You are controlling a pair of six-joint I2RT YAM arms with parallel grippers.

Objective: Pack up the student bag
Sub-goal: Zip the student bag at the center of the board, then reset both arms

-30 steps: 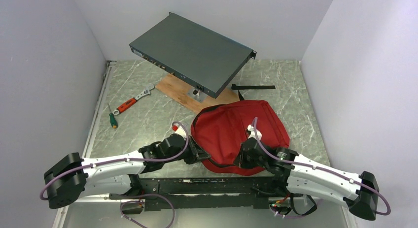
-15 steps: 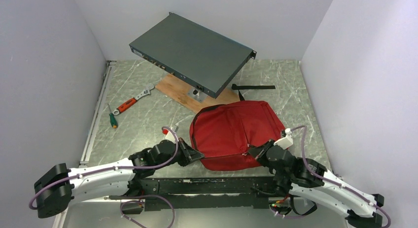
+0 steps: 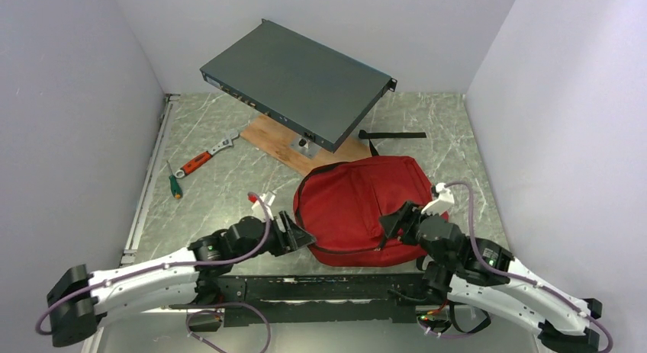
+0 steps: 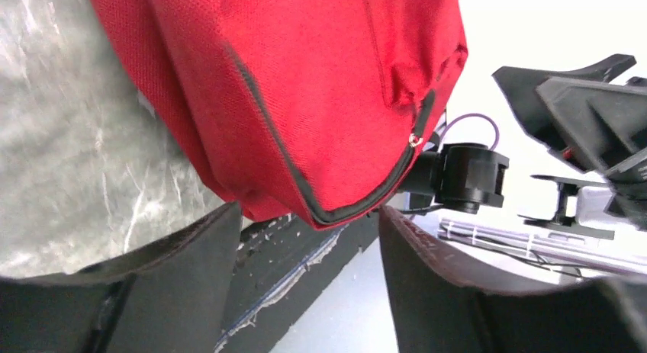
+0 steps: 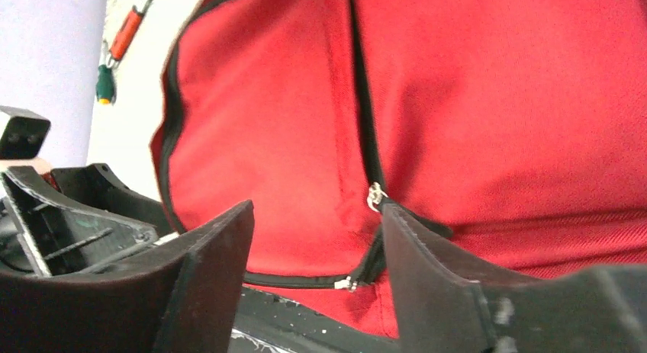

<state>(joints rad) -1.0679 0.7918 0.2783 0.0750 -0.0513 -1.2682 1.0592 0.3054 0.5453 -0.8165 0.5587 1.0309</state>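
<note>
Both arms stretch low and inward — left gripper (image 3: 304, 237) and right gripper (image 3: 391, 220) with jaws apart.

One each: student bag (image 3: 366, 204), metal box (image 3: 297, 82), wooden board (image 3: 265, 133), wrench (image 3: 203, 158), screwdriver (image 3: 174, 184), black strap (image 3: 393, 135).

The student bag (image 3: 366, 208) is matt red woven cloth. The desk (image 3: 214, 193) looks like smooth veined stone; the box (image 3: 297, 82) is matt grey metal.

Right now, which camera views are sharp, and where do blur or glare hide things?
Top external: evenly lit, sharp, student bag clear. Left wrist: left claw dark and blurred near the lens, background at right blown white. Right wrist: right claw blurred too, zipper pull crisp, table washed out at upper left.
</note>
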